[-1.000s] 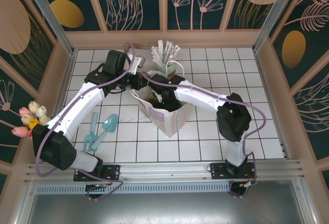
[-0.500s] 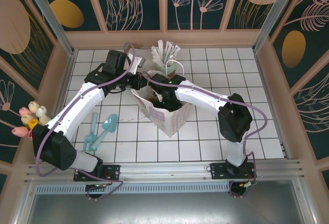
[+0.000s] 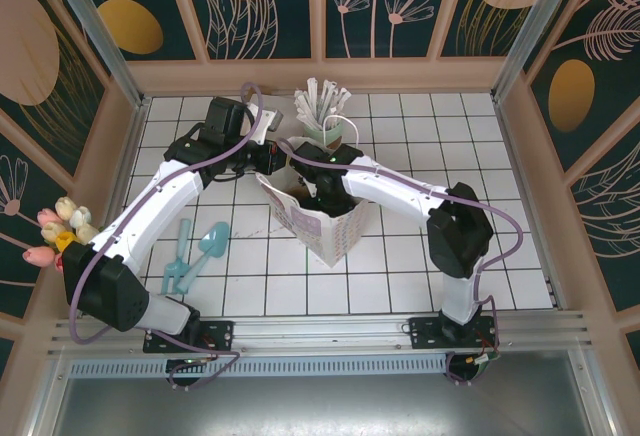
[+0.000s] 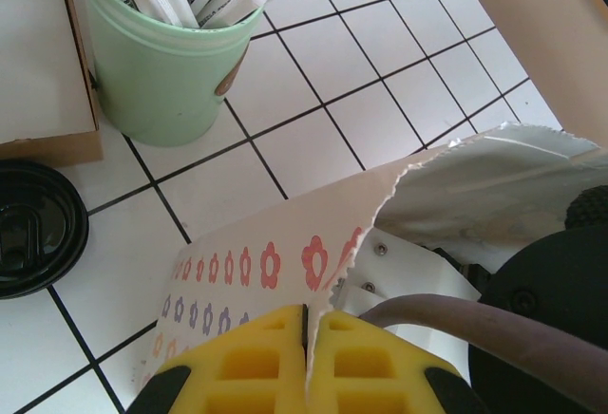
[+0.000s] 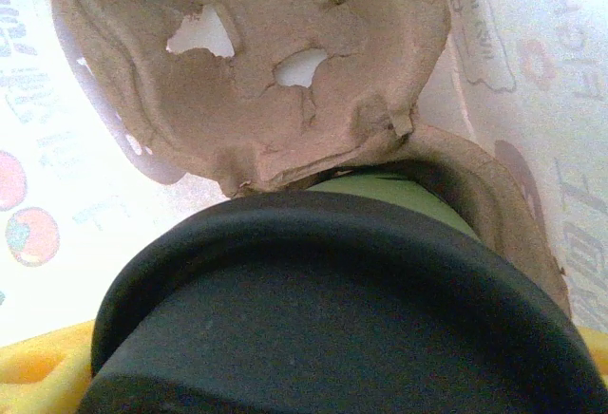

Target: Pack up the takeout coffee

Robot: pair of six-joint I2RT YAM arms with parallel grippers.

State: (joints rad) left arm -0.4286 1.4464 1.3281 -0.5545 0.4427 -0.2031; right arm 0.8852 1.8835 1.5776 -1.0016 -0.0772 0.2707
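Takeout coffee (image 5: pixel 332 329): small green paper cup with a round black plastic lid, low inside the bag, its wall meeting the curved rim of the carrier; whether it is fully seated cannot be told.
Right end effector (image 3: pixel 317 192): reaches down into the bag's mouth; yellow fingers (image 5: pixel 38 376) stand wide on either side of the black lid, not gripping the cup.
Left end effector (image 4: pixel 306 324): yellow fingers pressed together, pinching the bag's torn upper edge.
White flower-printed paper bag (image 3: pixel 338 236): stands upright near mid-desk, mouth held open between the two arms.
Brown moulded-pulp cup carrier (image 5: pixel 256 82): inside the bag, beside and partly around the cup.
Pale green plastic cup of white wrapped sticks (image 4: pixel 161 72): upright just behind the bag.
Loose round black plastic lid (image 4: pixel 33 229): flat on the tiles near the pale green cup.
Teal plastic spoon and fork (image 3: pixel 198 249): lying side by side, left of the bag.
White tiled desk (image 3: pixel 480 156): carries all items.
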